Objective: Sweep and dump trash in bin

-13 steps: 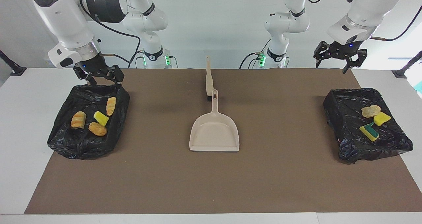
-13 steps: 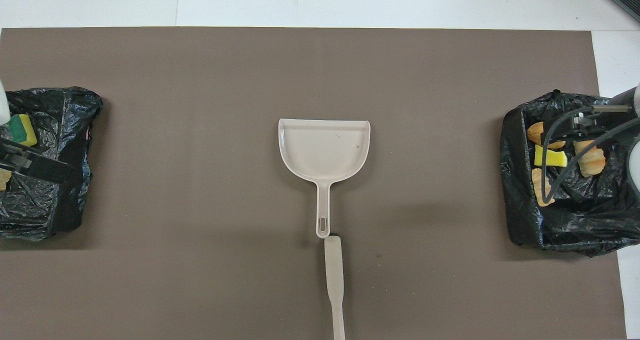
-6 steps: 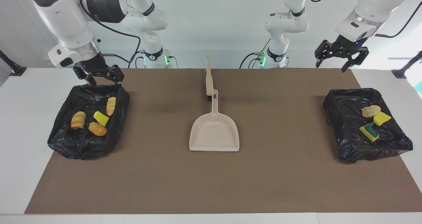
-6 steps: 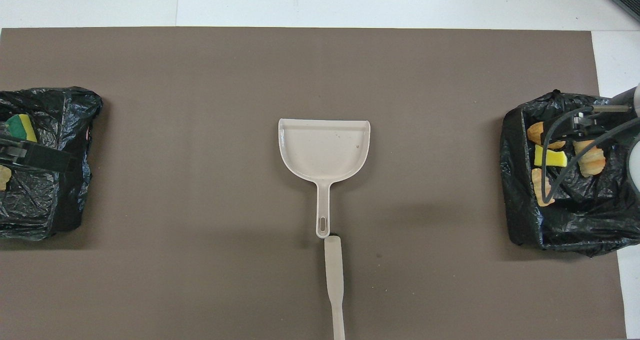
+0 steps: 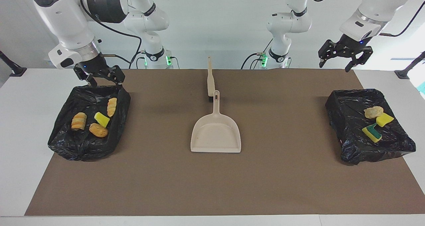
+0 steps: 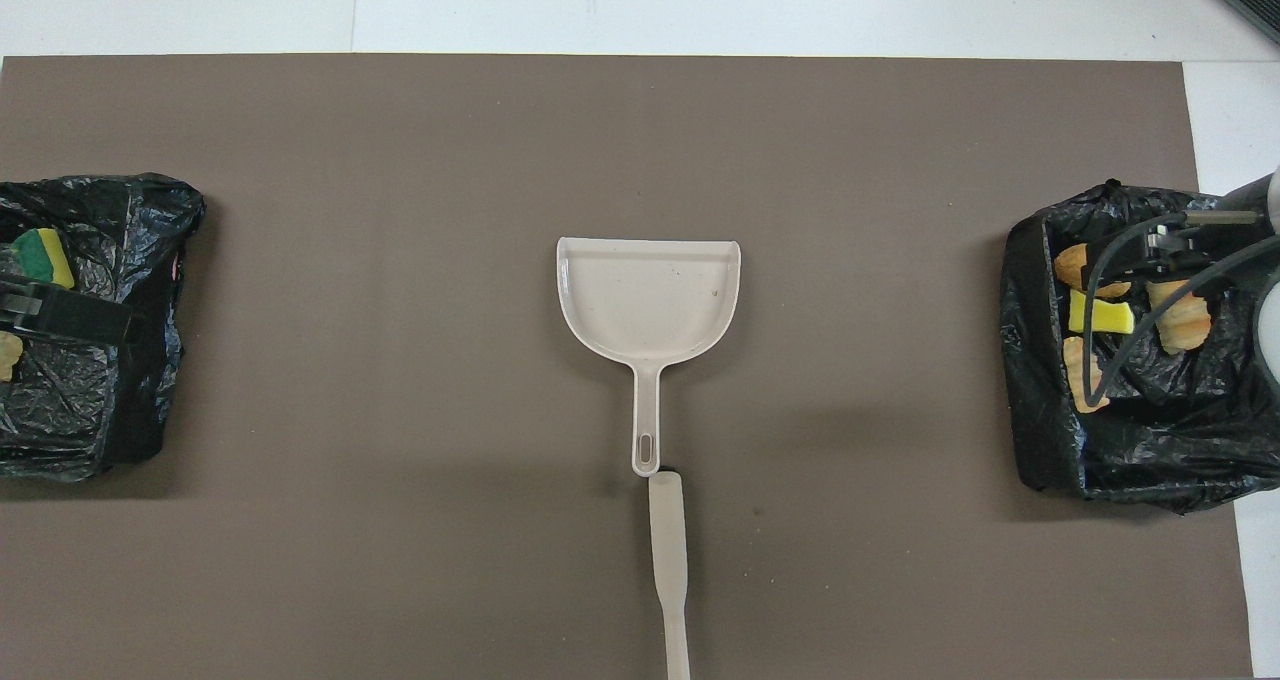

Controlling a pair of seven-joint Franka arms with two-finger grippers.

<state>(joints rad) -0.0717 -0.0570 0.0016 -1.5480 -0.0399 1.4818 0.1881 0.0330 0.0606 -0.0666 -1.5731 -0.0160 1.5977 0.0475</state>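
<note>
Since the earlier frame we note the left gripper (image 5: pixel 344 56) has stayed at upper right, empty and released; the right gripper (image 5: pixel 99 75), also released, hovers over its bin (image 5: pixel 63 143). Trash (image 5: pixel 98 130) lies in both bins (image 5: pixel 348 146). We advise withdrawing clear of the liners.

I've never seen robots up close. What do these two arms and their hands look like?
Both arms are glossy white, rounded segments with dark grey or black joint caps. Black cables loop along them, and green lights glow at their bases. The left gripper and right gripper are black, skeletal, claw-like, each with a small blue light above.
</note>
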